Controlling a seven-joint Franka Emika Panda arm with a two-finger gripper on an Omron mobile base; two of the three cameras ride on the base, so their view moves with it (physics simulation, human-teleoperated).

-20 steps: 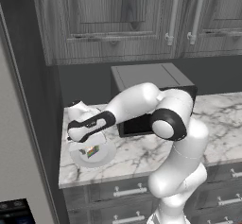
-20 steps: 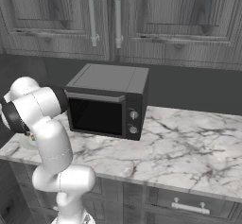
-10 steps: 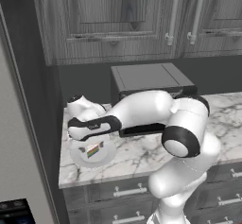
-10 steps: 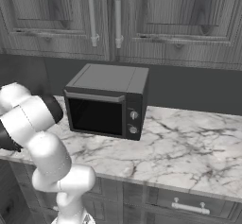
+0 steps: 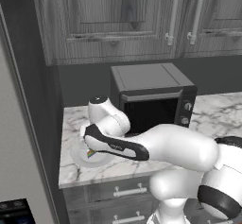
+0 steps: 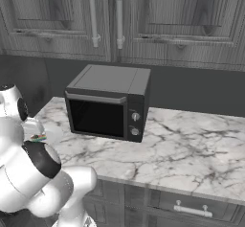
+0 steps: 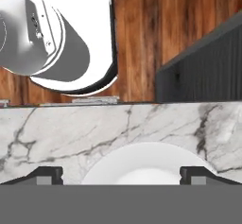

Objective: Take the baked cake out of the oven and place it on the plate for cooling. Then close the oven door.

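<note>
I see the cake (image 5: pixel 96 153) as a small slice with coloured layers, lying on the white plate (image 5: pixel 78 154) at the left end of the marble counter (image 5: pixel 217 112), partly under my arm. My gripper (image 7: pixel 121 176) hangs over the plate, jaws spread wide and holding nothing. To the right stands a small black oven (image 5: pixel 151 98), its door closed. Dark wood cabinets (image 6: pixel 162 15) with bar handles hang above.
</note>
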